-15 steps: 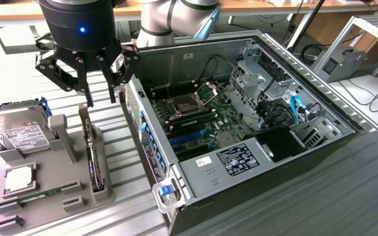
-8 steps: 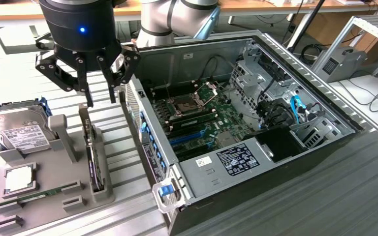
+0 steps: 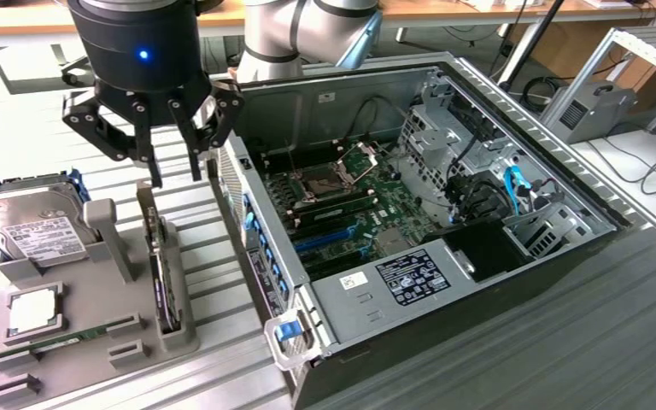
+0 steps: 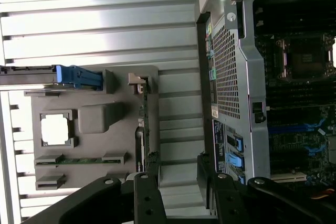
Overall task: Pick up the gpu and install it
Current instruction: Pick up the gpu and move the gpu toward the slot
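Room: a workshop is seen, with wooden benches, cables and a metal rack behind the work area.
Tabletop: a ribbed metal tabletop is brightly lit, and its grooves run under everything laid on it.
Holder: a grey moulded holder is set toward the tabletop edge on the exterior view's left, so that each part is kept in its own pocket.
Gpu: the gpu is stood on edge in a slot along the holder's side nearest the computer case. Its thin upper edge is left exposed, presumably so that it can be taken from above.
Other parts: a hard drive, a processor chip and a RAM stick are lodged in separate pockets, apart from the gpu.
Case position: the computer case is laid on its side, uncovered, just beside the holder. The motherboard is thereby turned upward and its slots can be reached from above.
Gripper: the gripper is hung over one end of the gpu with its fingers pointed down and partly open. Nothing is held, and no contact with the card is seen.
Progress: the pick-up is judged not yet made, since the gpu sits fully in its slot.
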You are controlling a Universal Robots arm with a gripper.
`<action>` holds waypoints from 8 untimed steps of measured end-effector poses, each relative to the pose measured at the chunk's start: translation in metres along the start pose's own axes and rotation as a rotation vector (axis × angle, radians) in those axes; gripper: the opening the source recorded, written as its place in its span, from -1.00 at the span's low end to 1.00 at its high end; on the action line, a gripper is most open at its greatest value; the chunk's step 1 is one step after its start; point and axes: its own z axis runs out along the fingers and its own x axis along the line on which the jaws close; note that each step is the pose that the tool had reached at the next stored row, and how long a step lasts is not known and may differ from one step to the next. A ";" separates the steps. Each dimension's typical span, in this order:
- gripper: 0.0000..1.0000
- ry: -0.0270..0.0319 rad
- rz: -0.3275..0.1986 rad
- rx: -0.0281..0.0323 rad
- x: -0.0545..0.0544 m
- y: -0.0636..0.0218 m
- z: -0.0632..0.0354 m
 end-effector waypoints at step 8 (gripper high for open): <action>-0.16 0.0000 0.000 0.0000 0.000 -0.0005 0.0017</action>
